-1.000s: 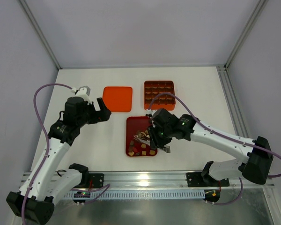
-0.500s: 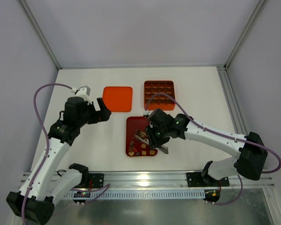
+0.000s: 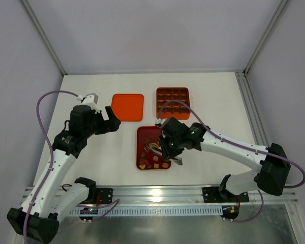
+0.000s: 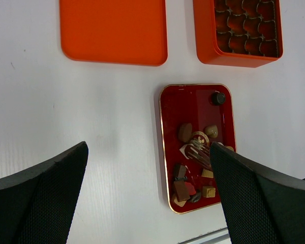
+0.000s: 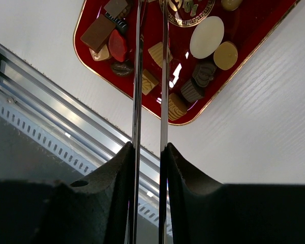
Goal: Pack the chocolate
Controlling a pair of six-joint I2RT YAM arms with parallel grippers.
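Observation:
Several small chocolate pieces point(image 3: 153, 160), dark brown, tan and cream, lie in the near half of a dark red tray point(image 3: 140, 137). My right gripper point(image 3: 169, 147) is shut on metal tongs point(image 3: 153, 148) whose blades reach over the pieces. In the right wrist view the two blades point(image 5: 138, 76) run up between my gripper point(image 5: 148, 147) to the pieces point(image 5: 207, 36); their tips are cut off at the top edge. My left gripper point(image 3: 112, 119) is open and empty, held high left of the tray. Its view point(image 4: 148, 147) shows the tray point(image 4: 193, 101), the pieces point(image 4: 185, 132) and the tongs point(image 4: 201, 152).
An orange box with grid compartments point(image 3: 173, 101) stands behind the tray, also in the left wrist view point(image 4: 234, 57). Its flat orange lid point(image 3: 128, 107) lies to its left, also in the left wrist view point(image 4: 114, 28). A metal rail point(image 3: 157, 195) runs along the near table edge.
My right gripper with the tongs has shifted slightly left and down over the tray. The left arm has not moved.

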